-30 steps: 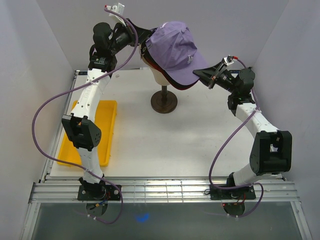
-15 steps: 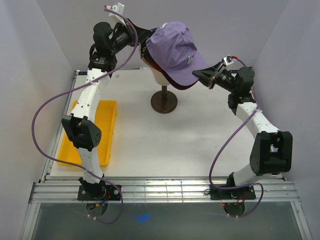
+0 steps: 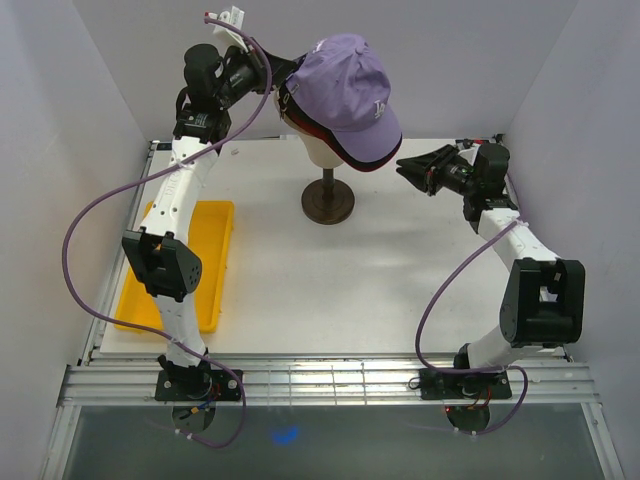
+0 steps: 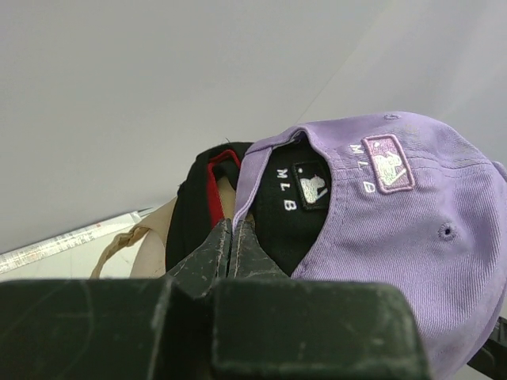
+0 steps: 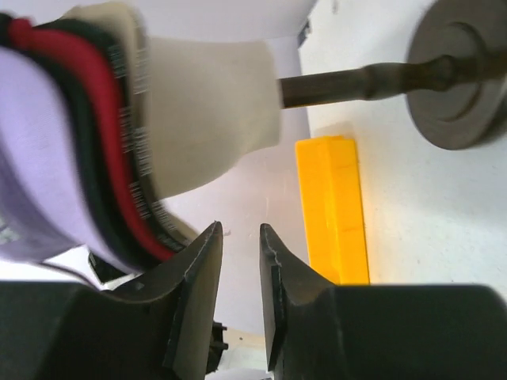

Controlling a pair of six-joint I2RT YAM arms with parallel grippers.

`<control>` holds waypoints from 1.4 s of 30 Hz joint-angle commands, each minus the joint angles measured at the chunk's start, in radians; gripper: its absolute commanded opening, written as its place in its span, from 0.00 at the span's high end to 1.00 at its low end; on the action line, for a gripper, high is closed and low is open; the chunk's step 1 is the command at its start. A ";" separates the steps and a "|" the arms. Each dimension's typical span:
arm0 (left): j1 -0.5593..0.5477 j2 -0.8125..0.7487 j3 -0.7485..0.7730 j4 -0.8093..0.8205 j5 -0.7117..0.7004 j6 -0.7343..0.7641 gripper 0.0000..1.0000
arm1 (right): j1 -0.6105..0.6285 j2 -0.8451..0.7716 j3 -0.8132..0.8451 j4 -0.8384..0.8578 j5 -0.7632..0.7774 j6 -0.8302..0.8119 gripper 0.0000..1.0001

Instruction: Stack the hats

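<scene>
The lavender hat [image 3: 345, 90] tops the stack of hats on the cream mannequin head [image 3: 322, 152]. Red and black brims [image 3: 365, 166] peek out below it. My left gripper [image 3: 283, 88] is behind the stack, shut on the lavender hat's [image 4: 412, 214] back rim. In the left wrist view a black hat [image 4: 190, 214], a red edge [image 4: 212, 194] and a tan strap [image 4: 127, 237] lie underneath. My right gripper [image 3: 403, 163] hangs open just right of the brims, touching nothing. The right wrist view shows empty space between its jaws [image 5: 242, 229], with the stacked brims [image 5: 87, 158] off to the left.
The mannequin head sits on a dark post with a round base [image 3: 328, 205] at the table's far middle. A flat yellow tray [image 3: 215, 270] lies at the left, partly under my left arm. White walls stand close on both sides and behind.
My right gripper opened, let go of the lavender brim and drew back to the right. The lavender hat shifted back and sits over the stack.
</scene>
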State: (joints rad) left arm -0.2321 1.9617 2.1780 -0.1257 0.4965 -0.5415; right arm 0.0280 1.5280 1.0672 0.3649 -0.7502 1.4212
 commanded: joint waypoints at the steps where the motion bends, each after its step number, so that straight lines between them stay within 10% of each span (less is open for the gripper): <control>1: 0.010 0.043 -0.029 -0.192 -0.016 0.037 1.00 | 0.000 0.012 -0.012 -0.090 0.034 -0.033 0.69; 13: 0.008 0.016 -0.030 -0.146 0.034 0.041 0.99 | -0.002 -0.015 0.027 -0.112 0.032 -0.061 0.73; 42: 0.030 -0.043 -0.020 0.034 0.060 -0.047 0.46 | -0.011 -0.040 0.174 -0.173 -0.003 -0.094 0.72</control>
State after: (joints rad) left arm -0.2119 1.9614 2.1704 -0.1097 0.5285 -0.5682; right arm 0.0254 1.5105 1.1877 0.1802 -0.7311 1.3487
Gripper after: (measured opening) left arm 0.537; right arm 0.284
